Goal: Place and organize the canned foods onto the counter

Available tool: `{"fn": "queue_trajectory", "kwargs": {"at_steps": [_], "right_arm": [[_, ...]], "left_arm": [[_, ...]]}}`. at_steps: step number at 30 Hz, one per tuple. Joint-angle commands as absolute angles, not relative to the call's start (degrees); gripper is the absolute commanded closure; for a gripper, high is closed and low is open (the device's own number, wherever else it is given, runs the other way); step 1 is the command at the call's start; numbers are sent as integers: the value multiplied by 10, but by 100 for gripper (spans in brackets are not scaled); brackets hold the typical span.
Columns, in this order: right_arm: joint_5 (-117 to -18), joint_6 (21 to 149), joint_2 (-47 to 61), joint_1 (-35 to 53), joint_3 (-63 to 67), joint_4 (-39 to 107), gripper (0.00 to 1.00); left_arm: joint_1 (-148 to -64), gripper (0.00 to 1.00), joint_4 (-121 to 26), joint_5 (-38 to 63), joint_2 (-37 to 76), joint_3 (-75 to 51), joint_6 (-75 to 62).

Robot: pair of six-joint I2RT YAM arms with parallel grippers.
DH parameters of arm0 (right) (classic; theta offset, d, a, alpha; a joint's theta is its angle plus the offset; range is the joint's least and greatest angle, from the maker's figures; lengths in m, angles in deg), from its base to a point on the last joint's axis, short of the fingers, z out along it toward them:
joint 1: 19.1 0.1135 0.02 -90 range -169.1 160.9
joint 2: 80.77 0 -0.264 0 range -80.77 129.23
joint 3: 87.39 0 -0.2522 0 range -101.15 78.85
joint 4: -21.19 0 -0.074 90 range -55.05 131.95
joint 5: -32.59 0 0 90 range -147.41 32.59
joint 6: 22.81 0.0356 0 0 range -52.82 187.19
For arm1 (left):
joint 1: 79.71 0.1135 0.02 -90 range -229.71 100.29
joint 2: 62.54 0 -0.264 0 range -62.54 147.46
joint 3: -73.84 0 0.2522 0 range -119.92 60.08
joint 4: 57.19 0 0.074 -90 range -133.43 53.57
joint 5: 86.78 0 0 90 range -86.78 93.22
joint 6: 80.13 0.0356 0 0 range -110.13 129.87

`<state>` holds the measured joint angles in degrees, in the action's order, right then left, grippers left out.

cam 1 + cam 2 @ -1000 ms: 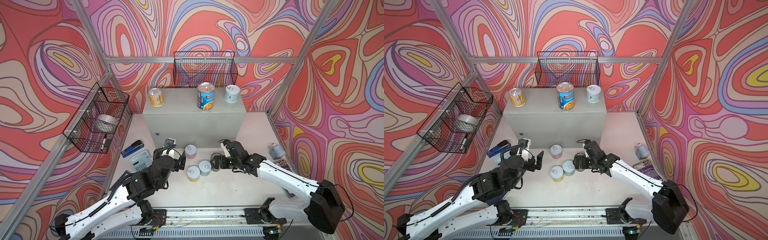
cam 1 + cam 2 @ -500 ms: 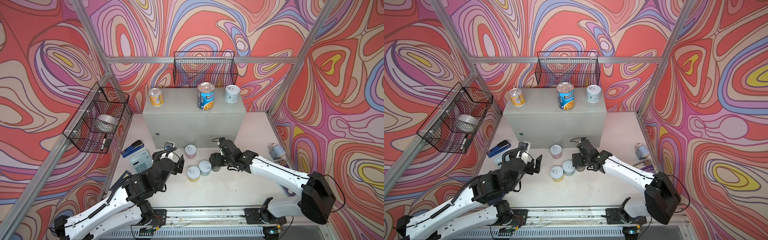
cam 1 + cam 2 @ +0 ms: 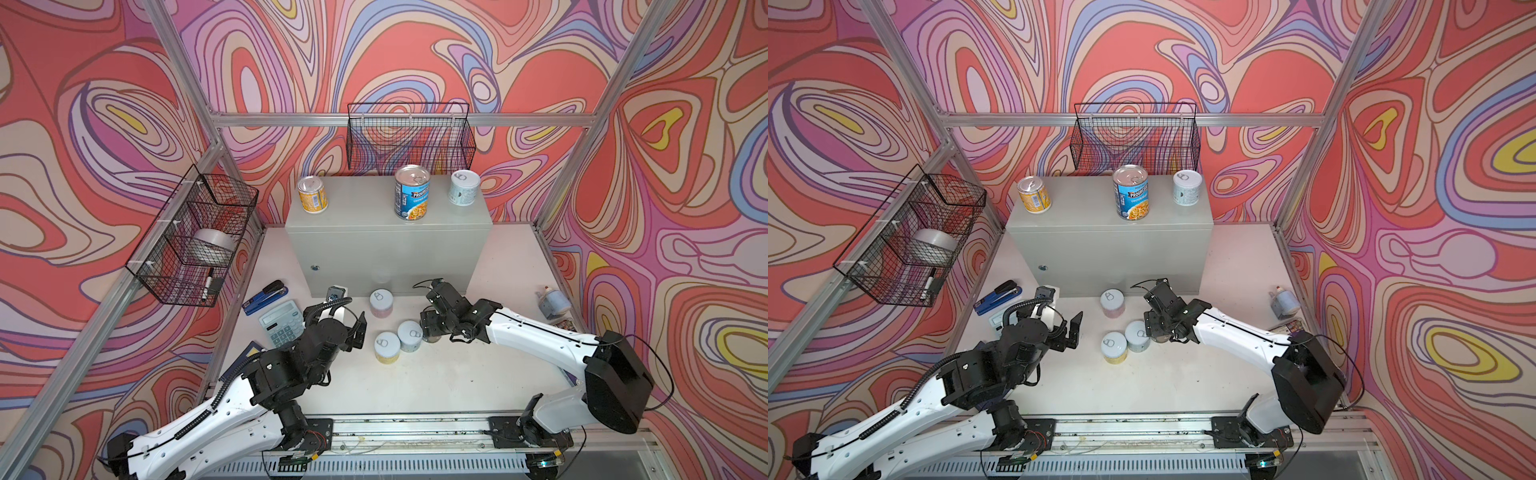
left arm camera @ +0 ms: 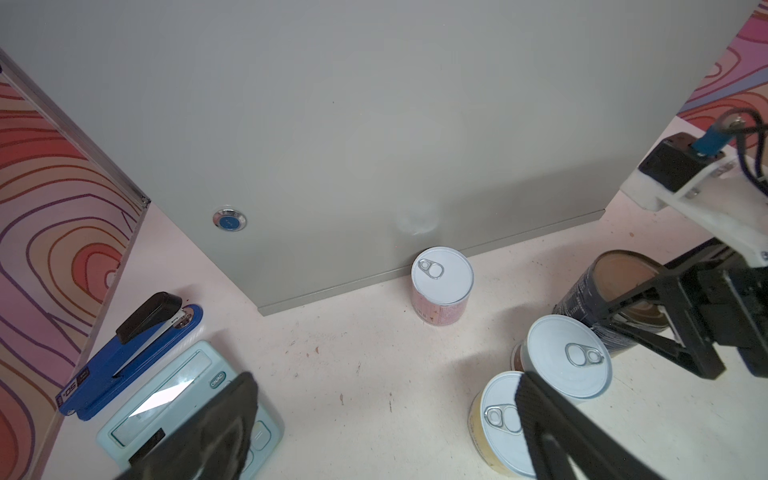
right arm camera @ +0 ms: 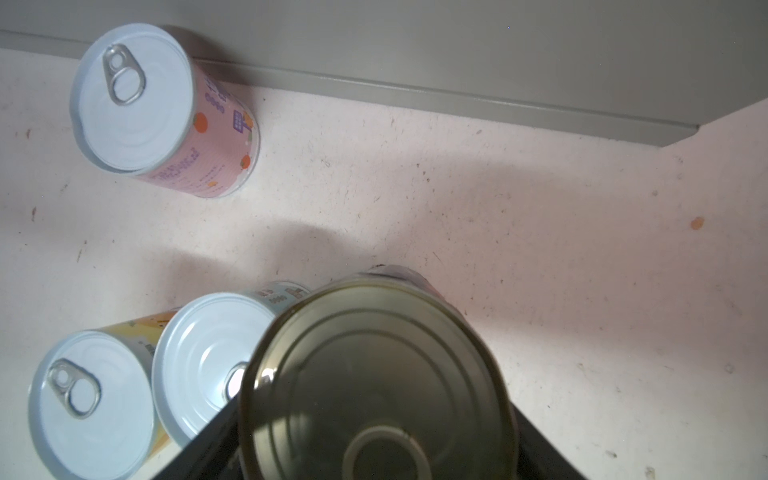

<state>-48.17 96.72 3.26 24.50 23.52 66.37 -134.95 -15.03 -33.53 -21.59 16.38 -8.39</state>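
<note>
My right claw (image 3: 429, 330) straddles the tall dark navy can (image 5: 374, 374), which stands before the counter (image 3: 386, 249); clamped or not, I cannot tell. My left claw (image 4: 384, 380) gapes open. The Progresso can (image 3: 411, 192) stands on the counter.

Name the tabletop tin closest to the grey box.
The pink tin, right by the grey box's front; the yellow tin, pale blue tin and dark tin stand farther out.

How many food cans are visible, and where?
7. On the counter: orange-yellow can, Progresso can, pale blue can. On the tabletop: pink can, yellow can, second pale blue can, dark can at the right gripper.
</note>
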Motion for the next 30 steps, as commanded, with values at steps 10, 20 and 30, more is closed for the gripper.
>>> {"fn": "queue_trajectory", "kwargs": {"at_steps": [10,20,30], "right_arm": [[-471,976,12,246,224,665,38],[-478,979,-25,246,219,666,49],[-480,972,-69,245,204,689,54]], "left_arm": [[-1350,0,-120,-346,-235,184,-94],[-1351,0,-161,-268,-199,190,-59],[-1350,0,-193,-203,-149,197,-54]]}}
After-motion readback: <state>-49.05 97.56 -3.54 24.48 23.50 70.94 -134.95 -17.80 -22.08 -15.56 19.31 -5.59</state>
